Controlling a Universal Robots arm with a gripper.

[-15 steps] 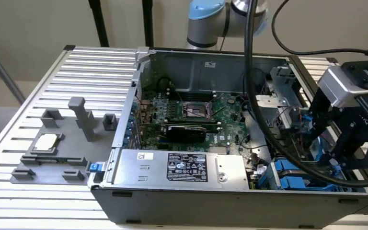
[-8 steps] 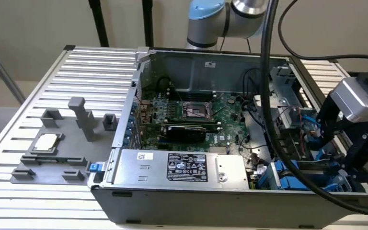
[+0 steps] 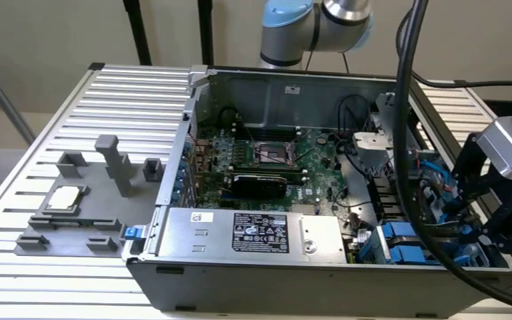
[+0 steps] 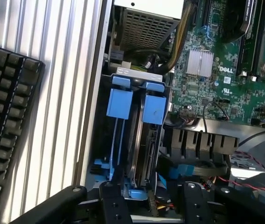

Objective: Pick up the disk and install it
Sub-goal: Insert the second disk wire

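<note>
The disk stands on edge in the drive bay at the case's corner. Its grey body is framed by a bright blue carrier whose tab faces the camera. A second blue carrier sits right beside it. My gripper hangs over the end of the disk. One black finger stands on each side of it, with a gap showing between the fingers and the disk, so the gripper is open. In the exterior view the gripper is at the case's right, above the blue carriers.
The open computer case holds a green motherboard and a big silver box with a black label. A thick black cable hangs by the arm. A small CPU chip lies on a grey fixture. A black keyboard lies outside the case.
</note>
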